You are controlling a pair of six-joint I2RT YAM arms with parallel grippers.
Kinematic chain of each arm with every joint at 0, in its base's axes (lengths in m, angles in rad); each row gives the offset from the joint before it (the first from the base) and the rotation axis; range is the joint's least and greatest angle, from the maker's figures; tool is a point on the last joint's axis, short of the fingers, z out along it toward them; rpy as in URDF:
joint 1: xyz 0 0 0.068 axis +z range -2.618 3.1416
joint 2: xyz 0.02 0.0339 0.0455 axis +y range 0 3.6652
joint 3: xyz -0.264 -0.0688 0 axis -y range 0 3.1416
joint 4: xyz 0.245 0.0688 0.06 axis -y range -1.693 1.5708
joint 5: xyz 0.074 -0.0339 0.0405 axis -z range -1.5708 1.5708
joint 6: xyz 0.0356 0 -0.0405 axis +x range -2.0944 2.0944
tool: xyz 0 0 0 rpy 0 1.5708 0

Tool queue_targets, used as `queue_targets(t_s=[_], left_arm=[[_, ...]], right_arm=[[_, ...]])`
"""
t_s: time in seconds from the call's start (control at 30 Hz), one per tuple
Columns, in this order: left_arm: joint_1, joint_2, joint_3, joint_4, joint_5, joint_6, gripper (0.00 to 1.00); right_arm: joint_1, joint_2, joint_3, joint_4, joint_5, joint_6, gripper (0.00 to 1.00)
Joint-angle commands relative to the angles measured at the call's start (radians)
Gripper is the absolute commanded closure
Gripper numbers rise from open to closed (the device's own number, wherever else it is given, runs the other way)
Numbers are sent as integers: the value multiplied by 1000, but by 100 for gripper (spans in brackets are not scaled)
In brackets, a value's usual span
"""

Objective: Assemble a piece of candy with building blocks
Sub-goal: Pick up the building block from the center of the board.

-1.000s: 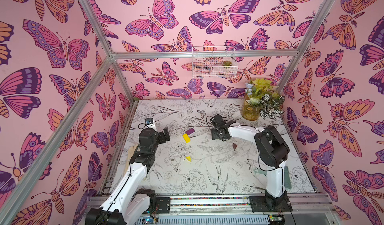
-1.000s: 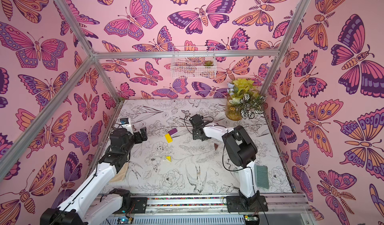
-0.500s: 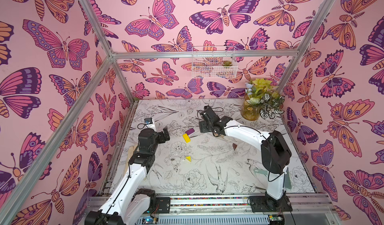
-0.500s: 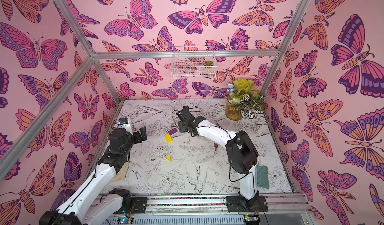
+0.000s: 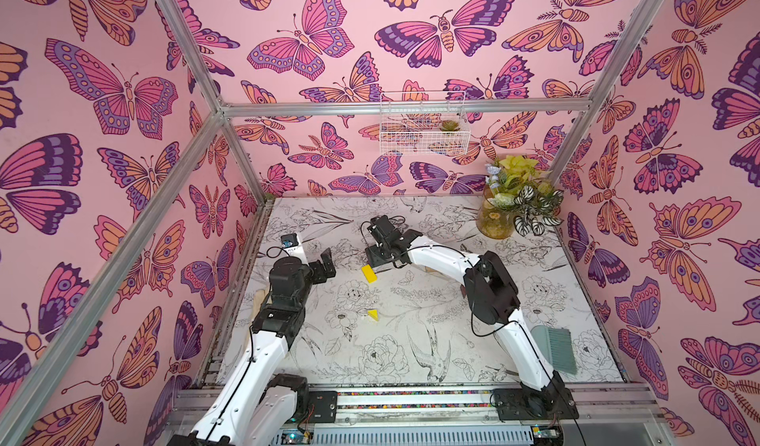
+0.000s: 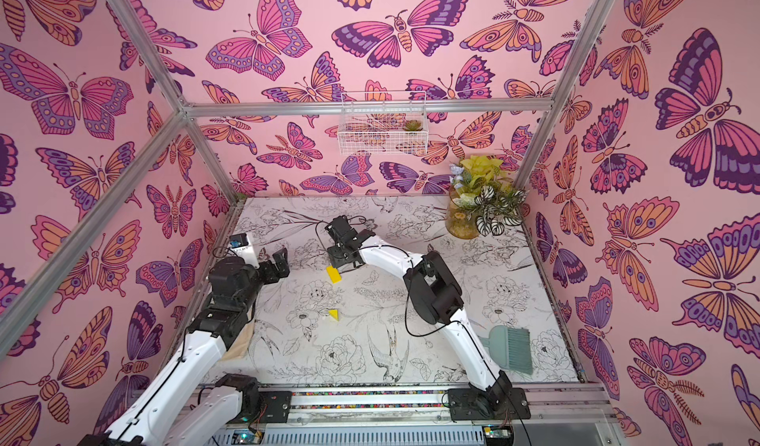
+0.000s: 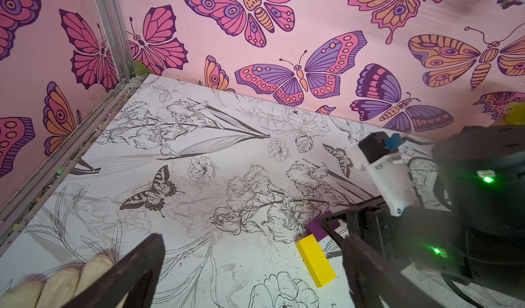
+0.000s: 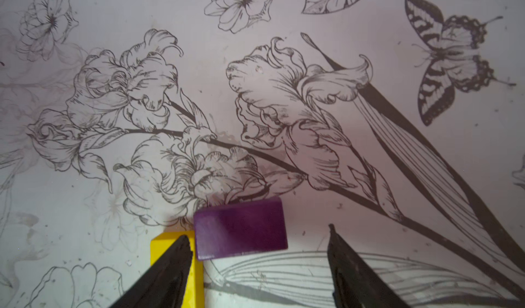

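Now, right hand (image 8: 257,232): hanging open wide over the purple block (image 8: 240,229)
left hand (image 5: 327,265): gaping wide, holding nothing
yellow block (image 5: 369,273): lying just beside the purple block

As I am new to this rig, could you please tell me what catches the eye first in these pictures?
The pink butterfly walls all around the table dominate. Just beyond the table's middle, the right end effector hangs open over a purple block beside a yellow block. A leafy plant stands in the far right corner.
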Motion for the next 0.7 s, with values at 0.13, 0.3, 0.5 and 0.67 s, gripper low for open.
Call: queue_targets(t_s=[0.13,0.3,0.5,0.67], left_arm=[[1,-21,-24,-24,14,-7,0],[0,-15,-29,-24,14,-5,0],[-1,-6,-26,-25,14,-5,0],[-1,-4,-29,-24,14,-5,0]], right_arm=[[26,114,210,-186,16,-68,22],[26,140,245,-235,29,-74,22],[27,171,299,-298,36,-76,22],[27,192,335,-325,35,-74,22]])
